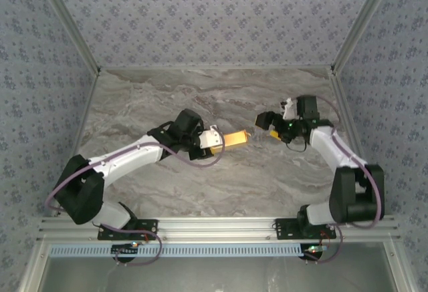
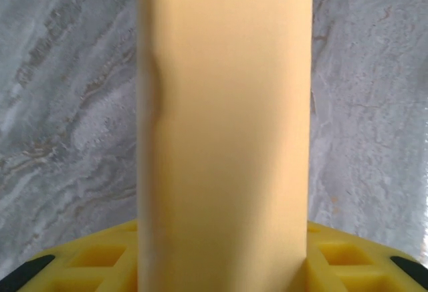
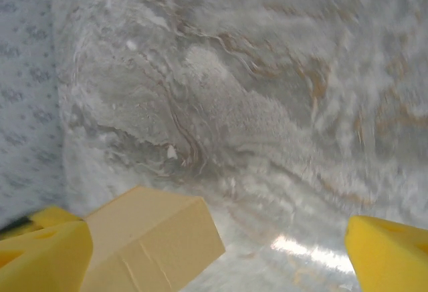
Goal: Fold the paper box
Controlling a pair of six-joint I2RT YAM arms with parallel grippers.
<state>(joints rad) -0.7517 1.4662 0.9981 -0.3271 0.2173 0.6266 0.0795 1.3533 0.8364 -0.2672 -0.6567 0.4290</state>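
Orange box [image 1: 237,137] is pinched by the left gripper [image 1: 222,139] at the middle of the table [image 1: 200,185]. At its 3 o'clock the right gripper [image 1: 266,126] gapes wide. If that one bumps in, the box could squash or slip out.

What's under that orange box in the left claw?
Grey marbled table lies beneath the box, held in the left claw. The strip straight below it is covered, so I can't see it.

Orange-yellow paper box [image 1: 235,138], grey-marbled table [image 1: 221,98].
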